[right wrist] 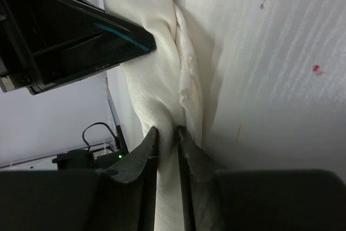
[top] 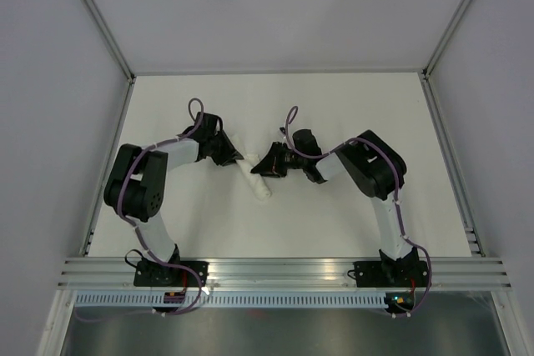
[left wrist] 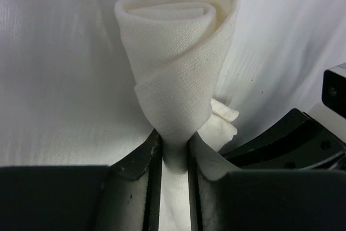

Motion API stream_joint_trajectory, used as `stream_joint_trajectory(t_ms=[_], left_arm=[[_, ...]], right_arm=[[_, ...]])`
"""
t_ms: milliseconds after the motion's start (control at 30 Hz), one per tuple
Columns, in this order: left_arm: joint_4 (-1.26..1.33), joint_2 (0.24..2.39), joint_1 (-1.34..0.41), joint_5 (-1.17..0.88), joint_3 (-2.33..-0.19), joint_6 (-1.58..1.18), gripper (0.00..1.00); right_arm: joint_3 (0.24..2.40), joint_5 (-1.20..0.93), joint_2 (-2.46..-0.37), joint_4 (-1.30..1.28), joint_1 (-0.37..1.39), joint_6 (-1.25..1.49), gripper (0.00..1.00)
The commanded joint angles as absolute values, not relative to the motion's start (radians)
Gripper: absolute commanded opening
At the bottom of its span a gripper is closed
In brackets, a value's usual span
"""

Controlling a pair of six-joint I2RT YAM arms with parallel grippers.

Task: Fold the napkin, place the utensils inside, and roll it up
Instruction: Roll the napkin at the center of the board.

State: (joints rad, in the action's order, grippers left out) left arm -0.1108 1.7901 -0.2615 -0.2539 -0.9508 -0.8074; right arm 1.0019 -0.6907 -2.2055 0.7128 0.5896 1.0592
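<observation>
The napkin (top: 255, 179) is a short white roll lying on the table between both grippers. My left gripper (top: 236, 158) is shut on the roll's far end. In the left wrist view its fingers (left wrist: 151, 158) pinch the cloth, and the spiral end of the roll (left wrist: 175, 52) stands beyond them. My right gripper (top: 267, 169) is shut on the roll from the right. In the right wrist view it (right wrist: 167, 142) squeezes the twisted cloth (right wrist: 154, 79). No utensil shows apart from a thin teal streak (right wrist: 123, 34) along the left gripper's black finger, and I cannot tell what that streak is.
The white tabletop (top: 334, 114) is walled by grey panels with metal posts at the far corners. An aluminium rail (top: 284, 271) runs along the near edge by the arm bases. Purple cables loop above both wrists.
</observation>
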Motion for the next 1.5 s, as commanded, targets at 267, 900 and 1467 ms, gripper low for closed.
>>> stream_joint_trajectory(t_ms=[267,900,1467], left_arm=[[-0.411,1.855,-0.288,-0.09,-1.088,-0.704,0.02],[-0.591,1.881,-0.313,-0.048,-1.137,-0.658,0.02],[-0.634,1.876,-0.325,-0.055,-1.158,-0.658,0.02]], right_arm=[[0.92,-0.157,-1.912,0.164,0.64,0.655,0.6],[1.27,0.759,-1.928,-0.027,1.189,0.35,0.6],[1.534,1.078,-2.227,-0.193,1.29,0.204,0.58]])
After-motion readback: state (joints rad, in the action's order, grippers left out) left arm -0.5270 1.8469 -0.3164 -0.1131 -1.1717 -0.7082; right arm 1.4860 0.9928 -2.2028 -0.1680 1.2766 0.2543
